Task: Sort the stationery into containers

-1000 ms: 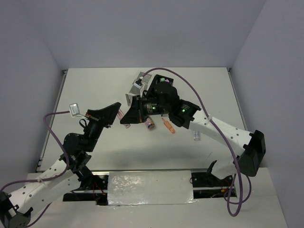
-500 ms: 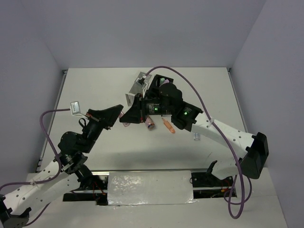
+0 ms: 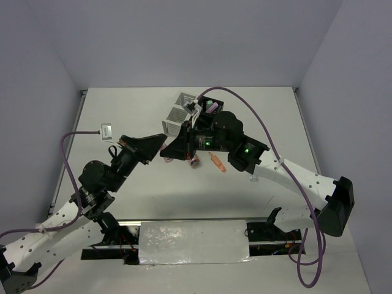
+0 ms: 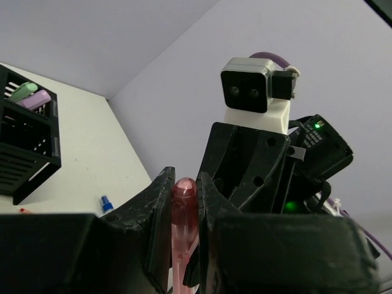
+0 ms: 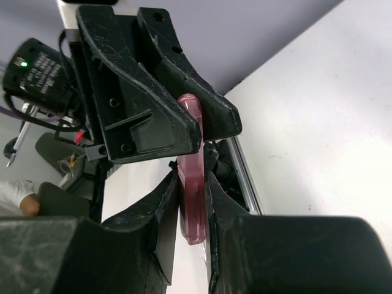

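Holding green highlighter [image 4: 23, 91], purple highlighter [image 4: 38, 99], black organiser [image 4: 24, 150], white organiser [image 3: 176, 115] alongside

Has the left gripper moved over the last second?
Yes. In the top view the left gripper, holding the pink pen, has shifted right, closer to the white organiser, which stays put.

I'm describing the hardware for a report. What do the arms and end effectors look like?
The left arm and right arm have white links and black joints, each trailed by a purple cable. The left end effector and right end effector are black, wedge-shaped two-finger units. The right wrist carries green lights and a grey-and-white camera.
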You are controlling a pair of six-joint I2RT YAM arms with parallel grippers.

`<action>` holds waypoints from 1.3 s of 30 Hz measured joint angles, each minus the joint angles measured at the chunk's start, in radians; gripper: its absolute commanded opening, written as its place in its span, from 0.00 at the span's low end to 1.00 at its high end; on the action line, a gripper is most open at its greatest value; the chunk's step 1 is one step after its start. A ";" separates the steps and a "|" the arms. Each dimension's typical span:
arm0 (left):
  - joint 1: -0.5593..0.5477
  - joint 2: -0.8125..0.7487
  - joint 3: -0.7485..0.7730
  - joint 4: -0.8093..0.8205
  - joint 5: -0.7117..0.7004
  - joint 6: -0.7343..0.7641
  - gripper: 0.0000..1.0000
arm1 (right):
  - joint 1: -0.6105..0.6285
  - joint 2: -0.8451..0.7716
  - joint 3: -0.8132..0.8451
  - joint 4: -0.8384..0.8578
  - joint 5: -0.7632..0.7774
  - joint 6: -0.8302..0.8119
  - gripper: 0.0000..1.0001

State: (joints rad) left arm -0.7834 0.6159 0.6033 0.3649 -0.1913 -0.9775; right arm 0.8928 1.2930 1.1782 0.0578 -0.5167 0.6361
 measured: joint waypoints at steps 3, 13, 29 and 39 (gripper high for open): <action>-0.001 0.009 0.038 -0.080 -0.019 0.013 0.05 | 0.002 0.000 0.002 -0.024 0.028 -0.012 0.00; -0.016 0.254 0.537 -0.717 -0.327 0.180 0.99 | -0.084 -0.002 -0.047 -0.028 0.227 -0.061 0.00; 0.027 0.052 0.444 -0.930 -0.255 0.407 0.99 | -0.343 0.362 0.225 -0.091 0.374 -0.261 0.00; 0.039 -0.090 0.266 -0.956 -0.231 0.432 0.99 | -0.370 0.666 0.460 0.016 0.391 -0.409 0.06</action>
State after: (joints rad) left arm -0.7444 0.5262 0.8688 -0.5915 -0.4221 -0.5457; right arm 0.5224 1.9587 1.6379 0.0738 -0.1257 0.2272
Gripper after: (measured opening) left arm 0.994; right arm 0.255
